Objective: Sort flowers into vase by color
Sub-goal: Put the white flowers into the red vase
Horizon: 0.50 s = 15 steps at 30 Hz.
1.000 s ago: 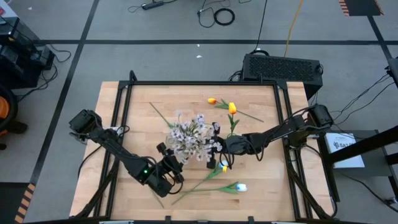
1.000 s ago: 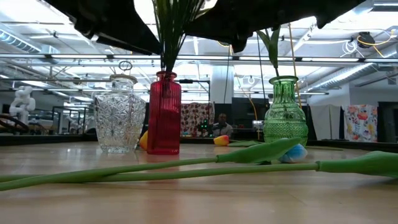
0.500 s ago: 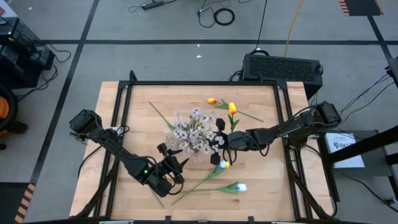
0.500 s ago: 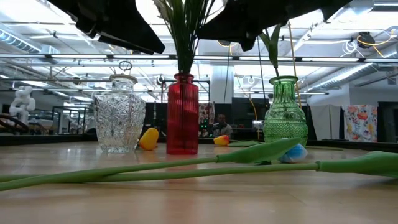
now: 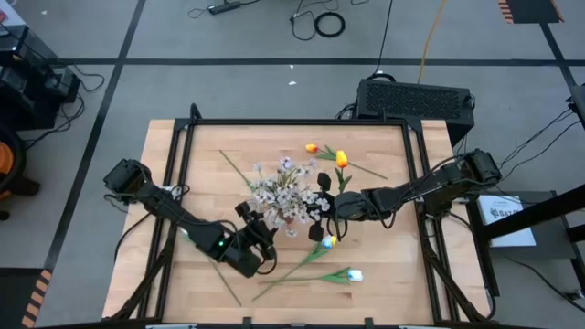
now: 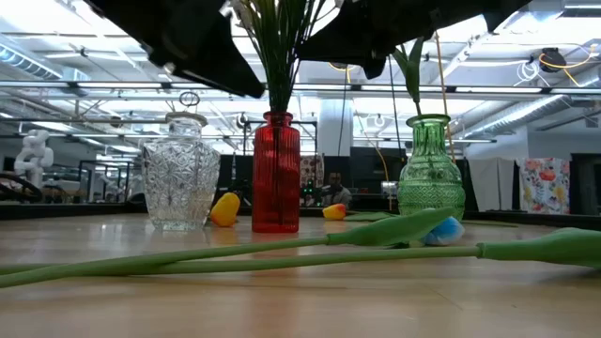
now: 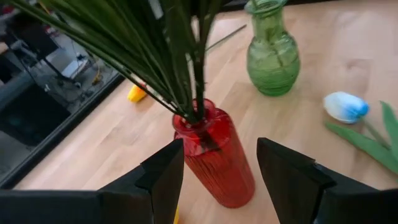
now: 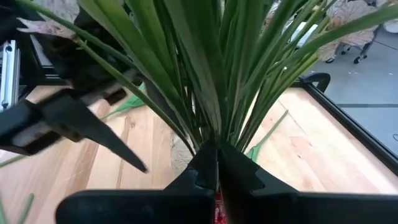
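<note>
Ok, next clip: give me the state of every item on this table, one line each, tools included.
Red vase: upright, holding the blossom spray stems.
Blossom spray: stems in the red vase.
Green vase: upright, one stem inside.
Clear glass vase: upright, contents unclear.
Blue-white tulip: lying on the table.
Orange-yellow tulips: two lying on the table, one in the green vase.
Left tool: open, near the red vase.
Right tool: shut on the spray stems.

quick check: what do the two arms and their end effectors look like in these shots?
Both arms are dark, near-black, jointed links with thin cables along them. The left arm shows a small green light near its wrist. The left end effector has two broad, flat, matte black fingers with angular tips. The right end effector has the same black wedge-shaped fingers. No readable markings.
</note>
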{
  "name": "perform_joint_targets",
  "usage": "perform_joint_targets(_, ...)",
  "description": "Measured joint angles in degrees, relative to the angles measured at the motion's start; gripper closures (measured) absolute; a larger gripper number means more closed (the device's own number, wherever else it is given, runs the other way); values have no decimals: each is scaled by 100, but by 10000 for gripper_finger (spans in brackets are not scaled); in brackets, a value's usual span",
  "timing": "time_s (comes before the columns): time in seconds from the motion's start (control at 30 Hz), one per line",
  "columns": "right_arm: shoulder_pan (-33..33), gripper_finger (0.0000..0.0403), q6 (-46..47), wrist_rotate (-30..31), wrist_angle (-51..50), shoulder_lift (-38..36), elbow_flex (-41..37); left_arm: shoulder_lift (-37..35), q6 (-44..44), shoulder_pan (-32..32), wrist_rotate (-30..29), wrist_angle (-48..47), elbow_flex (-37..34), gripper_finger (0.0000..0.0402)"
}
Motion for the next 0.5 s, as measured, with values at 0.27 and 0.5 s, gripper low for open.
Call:
perform_joint_targets(0.27,0,403,105,2,-129,0,0,0,-44,351,661,15,2,194)
perform_joint_targets(0.5,2,403,128,-173,-91,0,0,0,97,537,1064,34,2,194)
